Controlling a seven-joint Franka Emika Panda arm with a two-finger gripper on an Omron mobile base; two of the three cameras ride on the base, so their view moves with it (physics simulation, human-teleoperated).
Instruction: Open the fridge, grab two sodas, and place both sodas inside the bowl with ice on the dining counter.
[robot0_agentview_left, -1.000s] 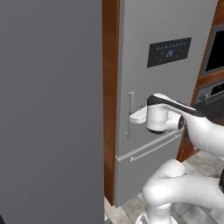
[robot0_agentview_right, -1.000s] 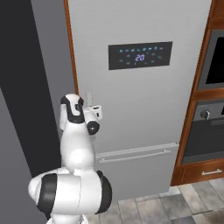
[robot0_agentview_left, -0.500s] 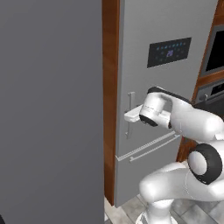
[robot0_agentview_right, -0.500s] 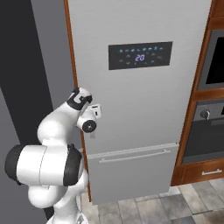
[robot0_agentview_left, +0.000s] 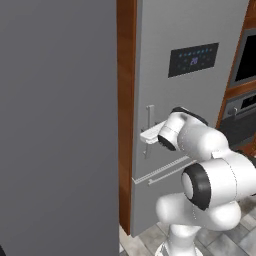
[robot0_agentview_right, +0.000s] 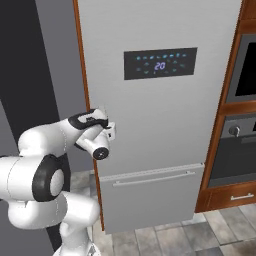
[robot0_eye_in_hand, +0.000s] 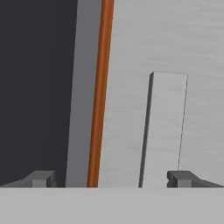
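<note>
Grey-doored tall fridge (robot0_agentview_right: 150, 115): shut. Our white two-finger gripper (robot0_agentview_left: 150, 135) gapes wide at its vertical bar handle (robot0_eye_in_hand: 164, 129), grasping nothing. Door, sodas, bowl all remain.

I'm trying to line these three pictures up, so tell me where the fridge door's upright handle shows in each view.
Left base view: the handle stands just right of centre, at the gripper.
Right base view: a thin sliver at the door's left edge, just above the gripper.
Hand view: the pale bar right of centre, between the open fingertips.
Shared landmark: the brown wood strip beside the fridge.
</note>
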